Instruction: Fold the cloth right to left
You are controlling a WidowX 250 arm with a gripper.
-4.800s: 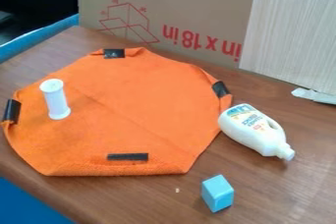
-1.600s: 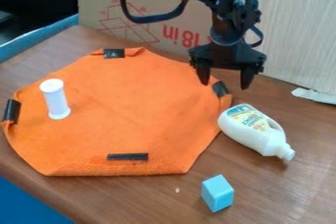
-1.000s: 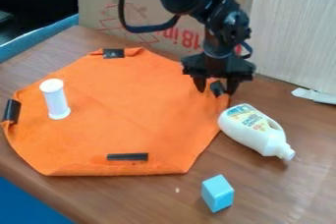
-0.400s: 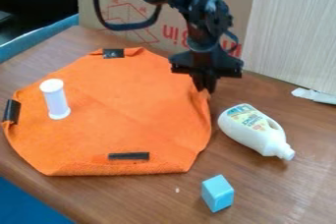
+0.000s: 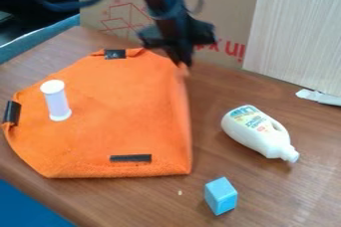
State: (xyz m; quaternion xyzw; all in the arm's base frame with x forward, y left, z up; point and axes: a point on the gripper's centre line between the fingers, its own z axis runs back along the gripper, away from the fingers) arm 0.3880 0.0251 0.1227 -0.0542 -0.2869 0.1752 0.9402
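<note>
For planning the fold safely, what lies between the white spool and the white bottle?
The orange cloth, then brown tabletop, as the camera view shows.

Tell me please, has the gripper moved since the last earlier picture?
Yes. Judged against the white bottle, which lies in the same place, the gripper has moved toward the view's left and upper edges, farther from it.

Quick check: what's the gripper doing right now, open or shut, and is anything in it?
Gripper: closed, holding the orange cloth by its edge at the upper right in the camera view.
</note>
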